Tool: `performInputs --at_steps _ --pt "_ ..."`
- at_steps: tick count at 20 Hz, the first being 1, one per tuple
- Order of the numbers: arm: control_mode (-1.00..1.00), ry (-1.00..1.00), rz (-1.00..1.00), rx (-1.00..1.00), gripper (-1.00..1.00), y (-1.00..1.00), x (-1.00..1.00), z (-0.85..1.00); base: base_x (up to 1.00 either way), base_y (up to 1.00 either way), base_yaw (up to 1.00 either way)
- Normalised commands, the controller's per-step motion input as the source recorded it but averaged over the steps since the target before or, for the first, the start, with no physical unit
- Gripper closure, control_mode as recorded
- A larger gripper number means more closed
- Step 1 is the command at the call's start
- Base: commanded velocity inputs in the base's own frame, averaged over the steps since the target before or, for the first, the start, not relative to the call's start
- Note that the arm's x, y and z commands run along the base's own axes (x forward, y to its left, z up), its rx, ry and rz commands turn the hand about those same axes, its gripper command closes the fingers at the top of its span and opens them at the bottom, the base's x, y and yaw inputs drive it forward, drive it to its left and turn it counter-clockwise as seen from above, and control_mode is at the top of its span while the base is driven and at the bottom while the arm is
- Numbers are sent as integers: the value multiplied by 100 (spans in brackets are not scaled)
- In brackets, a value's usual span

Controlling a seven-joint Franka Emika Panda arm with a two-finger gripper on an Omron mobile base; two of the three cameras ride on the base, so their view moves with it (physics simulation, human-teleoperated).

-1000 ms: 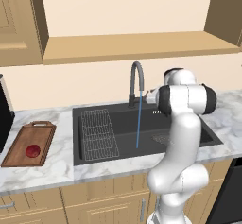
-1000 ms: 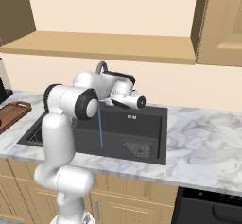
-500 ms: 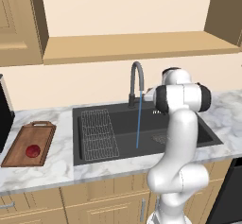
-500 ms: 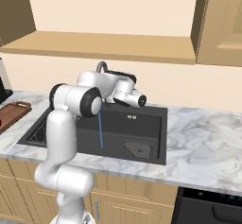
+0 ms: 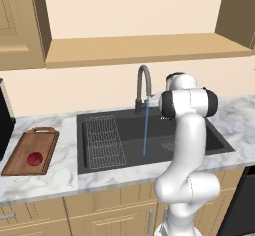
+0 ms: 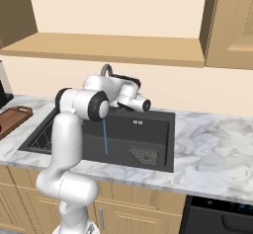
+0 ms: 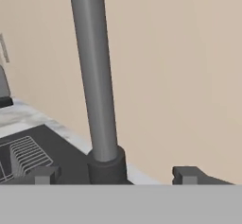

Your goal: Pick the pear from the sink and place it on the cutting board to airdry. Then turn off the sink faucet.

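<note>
The dark red pear (image 5: pixel 34 159) lies on the brown cutting board (image 5: pixel 22 166), on the counter left of the sink (image 5: pixel 219 141). The dark gooseneck faucet (image 5: pixel 143 86) is running, and a thin blue stream (image 5: pixel 146 130) falls into the basin. My gripper (image 7: pixel 116 176) is open right at the faucet's foot. Its two fingertips (image 7: pixel 45 175) stand either side of the upright faucet stem (image 7: pixel 97 76), apart from it. In the left base view the gripper (image 5: pixel 153 102) sits just right of the faucet base, partly hidden by my arm. I cannot make out the side lever.
A wire rack (image 5: pixel 102 140) lies in the sink's left half and a square drain grate (image 6: pixel 144 155) at its right. The beige wall rises close behind the faucet. Marble counter (image 6: pixel 212 149) spreads to the right, and a wooden shelf (image 5: pixel 139 48) runs above.
My hand has crept a little closer to the faucet base. The water keeps running, and the pear stays on the board.
</note>
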Motion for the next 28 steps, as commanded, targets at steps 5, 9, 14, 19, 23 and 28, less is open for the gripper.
performInputs --at_steps 5,9,14,19,23,28 --pt "-100 2 1 3 -100 5 16 -13 0 0 0" --pt "-100 0 3 3 -100 15 10 -7 0 0 0" --pt "-100 0 3 0 -100 2 2 -10 0 0 0" --pt "-100 -1 2 0 -100 -5 0 -27 0 0 0" --pt "-100 -3 3 0 -100 -17 0 -26 0 0 0" --pt "-100 -3 3 0 -100 -40 0 -24 0 0 0"
